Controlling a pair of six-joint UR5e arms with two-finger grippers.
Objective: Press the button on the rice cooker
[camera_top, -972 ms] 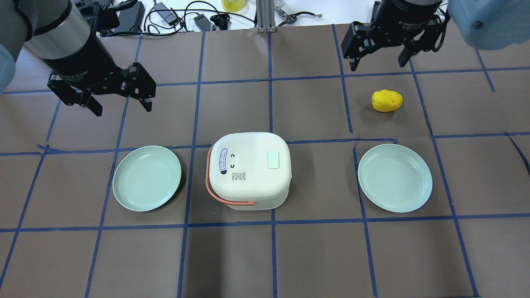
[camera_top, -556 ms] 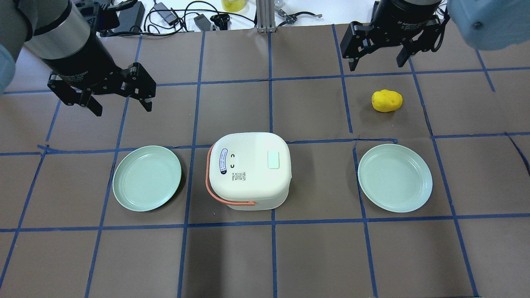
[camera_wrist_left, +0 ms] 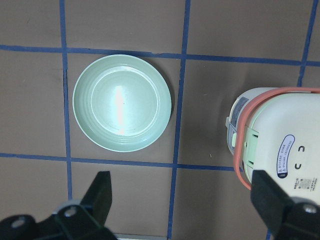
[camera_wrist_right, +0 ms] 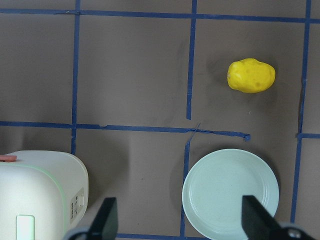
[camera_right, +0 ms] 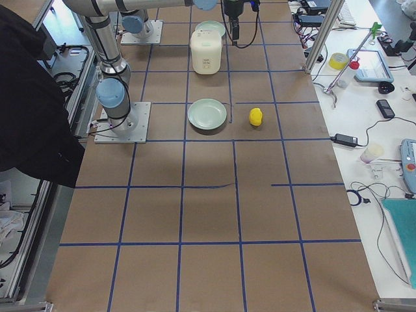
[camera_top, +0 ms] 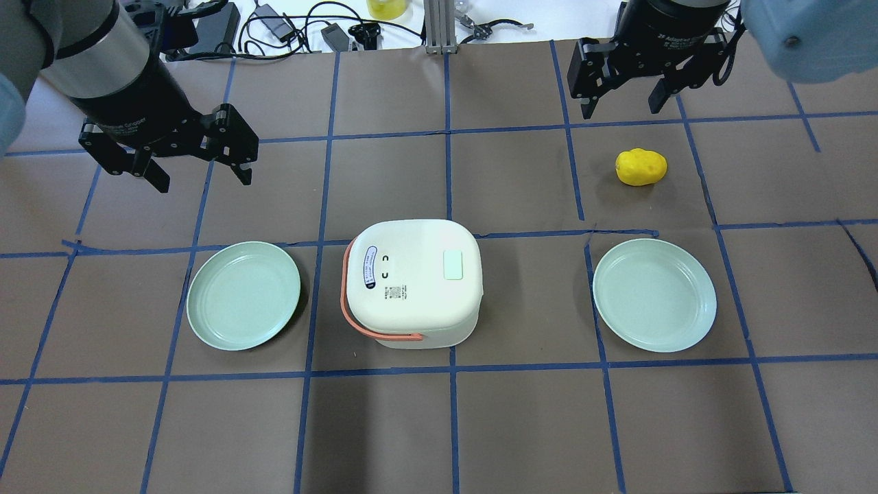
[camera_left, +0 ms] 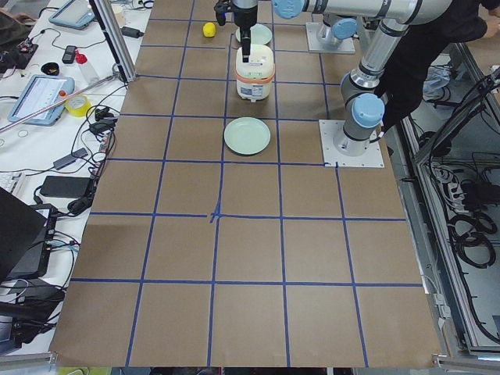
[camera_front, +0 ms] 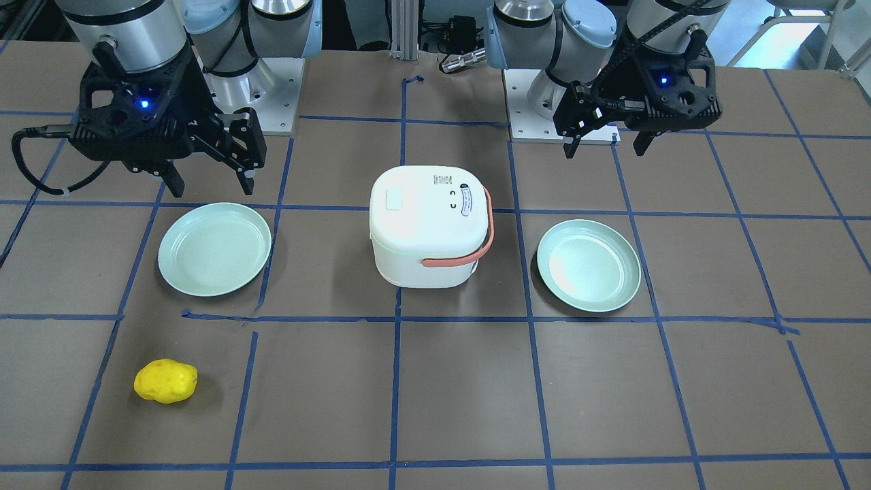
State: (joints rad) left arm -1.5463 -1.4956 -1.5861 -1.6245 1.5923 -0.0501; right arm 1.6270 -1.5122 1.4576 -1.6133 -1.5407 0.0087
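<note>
The white rice cooker (camera_top: pixel 411 285) stands lid shut at the table's middle, its salmon-orange handle (camera_top: pixel 353 322) folded down. A pale green square button (camera_top: pixel 454 264) sits on the lid. The cooker also shows in the front-facing view (camera_front: pixel 429 224). My left gripper (camera_top: pixel 204 180) is open and empty, hovering beyond the left plate and left of the cooker. In the left wrist view (camera_wrist_left: pixel 182 195) the cooker (camera_wrist_left: pixel 282 145) is at the right edge. My right gripper (camera_top: pixel 621 110) is open and empty, high near the far right. In the right wrist view (camera_wrist_right: pixel 181 217) the cooker (camera_wrist_right: pixel 40 195) is at the lower left.
Two mint-green plates flank the cooker, one on the left (camera_top: pixel 243 295) and one on the right (camera_top: pixel 655 295). A yellow potato-like object (camera_top: pixel 641 167) lies beyond the right plate. Cables and clutter (camera_top: pixel 288 27) lie past the table's far edge.
My right gripper has stayed nearly in place and has started to close. The left gripper, cooker, plates and yellow object have not moved.
</note>
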